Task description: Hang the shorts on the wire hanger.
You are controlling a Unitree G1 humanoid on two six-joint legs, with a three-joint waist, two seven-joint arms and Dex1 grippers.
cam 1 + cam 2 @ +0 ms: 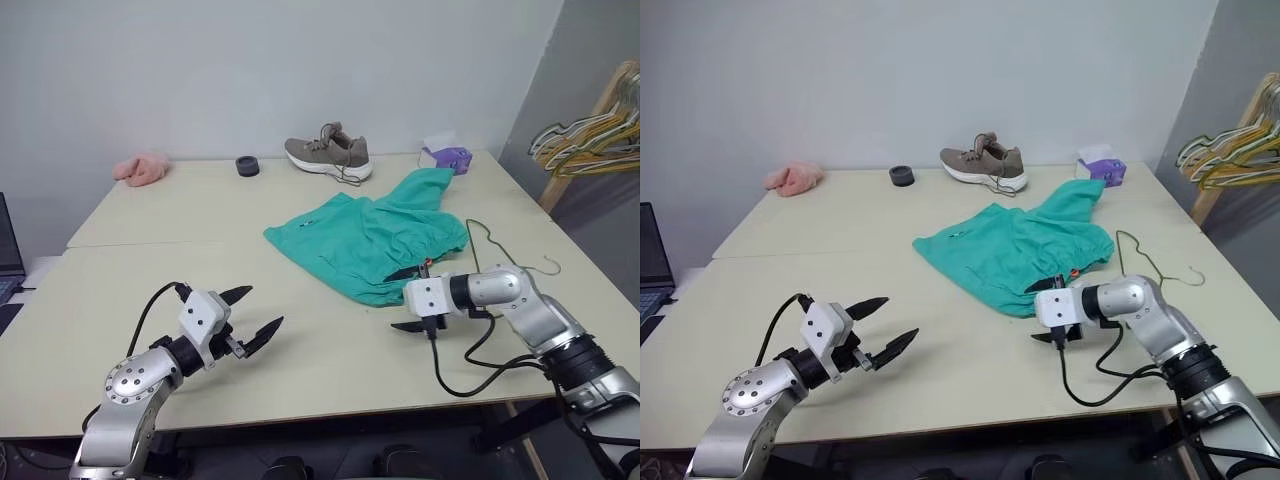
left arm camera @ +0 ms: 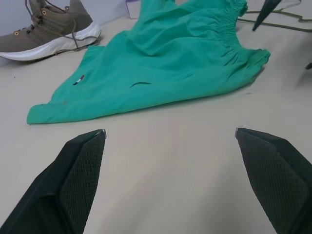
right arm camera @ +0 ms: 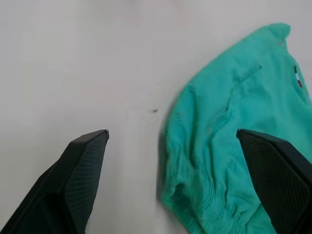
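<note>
Table (image 1: 300,350): beige top, two panels joined, seam running across the near-left half.
Shorts (image 1: 370,240): teal-green, crumpled flat on the table right of centre; gathered waistband at the near-right edge, one leg trailing toward the far-right corner; tiny tag on the fabric (image 2: 79,80).
Hanger bunch (image 1: 590,130): yellow, green and white hangers on a wooden rack off the table's far-right side.
Right gripper (image 1: 412,325): jaws spread wide, empty, angled down just at the near edge of the shorts' waistband; wrist view has one finger (image 3: 80,170) over bare table, the other over the fabric; contact with the cloth cannot be told.
Left gripper (image 1: 252,315): jaws wide apart, empty, over bare table near-left, well apart from the shorts, pointing toward them.
Shoe (image 1: 328,153): taupe sneaker, white sole, far edge behind the shorts.
Wire hanger (image 1: 1150,262): thin olive wire lying on the table just right of the shorts, hook end nearest the table's right edge.
Pink cloth (image 1: 142,168): fluffy, far-left corner.
Tissue box (image 1: 446,155): purple, far right.
Black puck (image 1: 247,166): small round object left of the shoe.
</note>
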